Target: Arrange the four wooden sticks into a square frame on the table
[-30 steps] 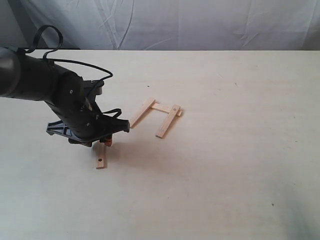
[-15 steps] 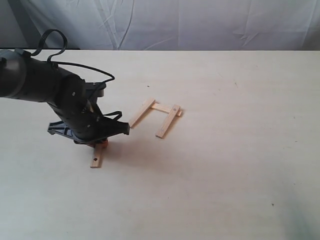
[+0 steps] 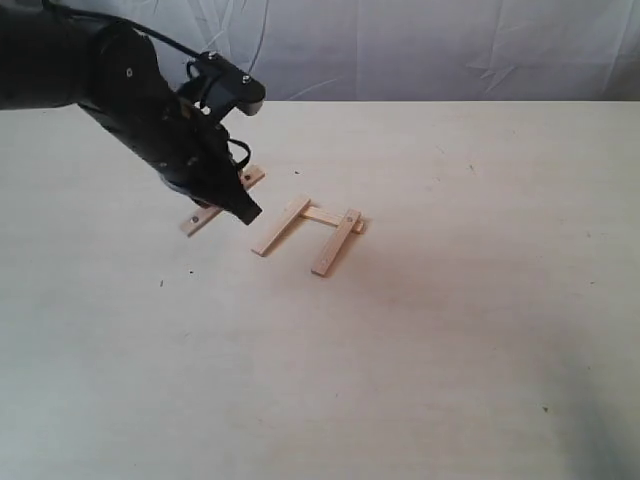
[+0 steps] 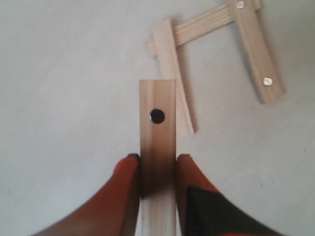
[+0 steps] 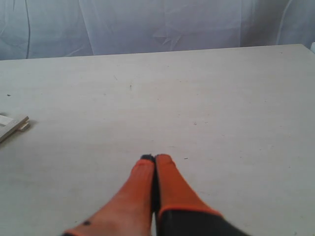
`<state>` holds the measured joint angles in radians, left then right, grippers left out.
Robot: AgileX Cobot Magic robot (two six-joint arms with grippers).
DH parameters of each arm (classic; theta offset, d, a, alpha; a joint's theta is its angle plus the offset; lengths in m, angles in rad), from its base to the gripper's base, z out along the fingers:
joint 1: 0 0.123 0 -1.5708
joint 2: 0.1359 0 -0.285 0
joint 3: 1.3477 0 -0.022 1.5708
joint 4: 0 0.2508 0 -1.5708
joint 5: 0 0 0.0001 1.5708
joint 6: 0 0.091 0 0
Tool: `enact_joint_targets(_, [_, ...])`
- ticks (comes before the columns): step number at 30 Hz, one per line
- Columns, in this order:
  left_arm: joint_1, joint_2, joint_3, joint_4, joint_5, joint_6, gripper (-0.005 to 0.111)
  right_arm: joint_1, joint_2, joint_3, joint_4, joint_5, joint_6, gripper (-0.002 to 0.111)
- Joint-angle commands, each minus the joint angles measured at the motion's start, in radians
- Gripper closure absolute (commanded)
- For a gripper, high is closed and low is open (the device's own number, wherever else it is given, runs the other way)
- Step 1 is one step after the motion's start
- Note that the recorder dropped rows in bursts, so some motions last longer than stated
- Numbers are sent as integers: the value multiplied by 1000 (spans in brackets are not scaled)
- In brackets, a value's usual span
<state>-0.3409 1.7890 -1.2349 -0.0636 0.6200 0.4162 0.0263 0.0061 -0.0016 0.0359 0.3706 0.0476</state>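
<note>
My left gripper [image 4: 157, 160] is shut on one wooden stick [image 4: 157, 128], which has a dark hole near its free end. In the exterior view that held stick [image 3: 197, 219] hangs slanted just left of the other sticks, half hidden under the black left arm [image 3: 170, 120]. Three sticks lie on the table [image 3: 450, 330] as an open U: a left one [image 3: 281, 225], a back one [image 3: 325, 216] and a right one [image 3: 336, 242]. The left wrist view shows the same three, [image 4: 172, 73], [image 4: 204, 24], [image 4: 256, 49]. My right gripper [image 5: 154, 160] is shut on nothing, well above bare table.
A white cloth backdrop [image 3: 400, 50] hangs behind the table's far edge. A stick end [image 5: 10, 125] shows at the edge of the right wrist view. A few dark specks [image 3: 162, 283] dot the tabletop.
The left arm has lifted the stick off the near-left table, carried it back towards the three-stick U, and turned it to a slant.
</note>
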Motion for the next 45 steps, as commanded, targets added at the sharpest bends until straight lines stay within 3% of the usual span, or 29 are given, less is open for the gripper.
enact_joint_targets(1, [-1, 30, -66, -175, 28, 415, 107, -6, -6, 2, 0, -14, -2, 108])
enact_joint_targets(5, [-1, 91, -98, -364, 55, 827, 107, -6, -6, 2, 0, -14, -2, 108])
enact_joint_targets(9, [-1, 154, -126, -485, 95, 1077, 107, -6, -6, 2, 0, -14, -2, 108])
enact_joint_targets(13, [-26, 213, -162, -434, 88, 1139, 107, -6, -6, 2, 0, -14, -2, 108])
enact_joint_targets(19, [-93, 270, -172, -231, 46, 1184, 107, -6, -6, 2, 0, -14, -2, 108])
enact_joint_targets(34, [-97, 286, -172, -196, -6, 1220, 106, -6, -6, 2, 0, -14, -2, 108])
enact_joint_targets(37, [-97, 286, -172, -194, -11, 1220, 95, -6, -6, 2, 0, -14, -2, 108])
enact_joint_targets(41, [-97, 286, -172, -190, -11, 1220, 71, -6, -6, 2, 0, -14, -2, 108])
enact_joint_targets(45, [-97, 286, -172, -190, -11, 1220, 67, -6, -6, 2, 0, -14, -2, 108])
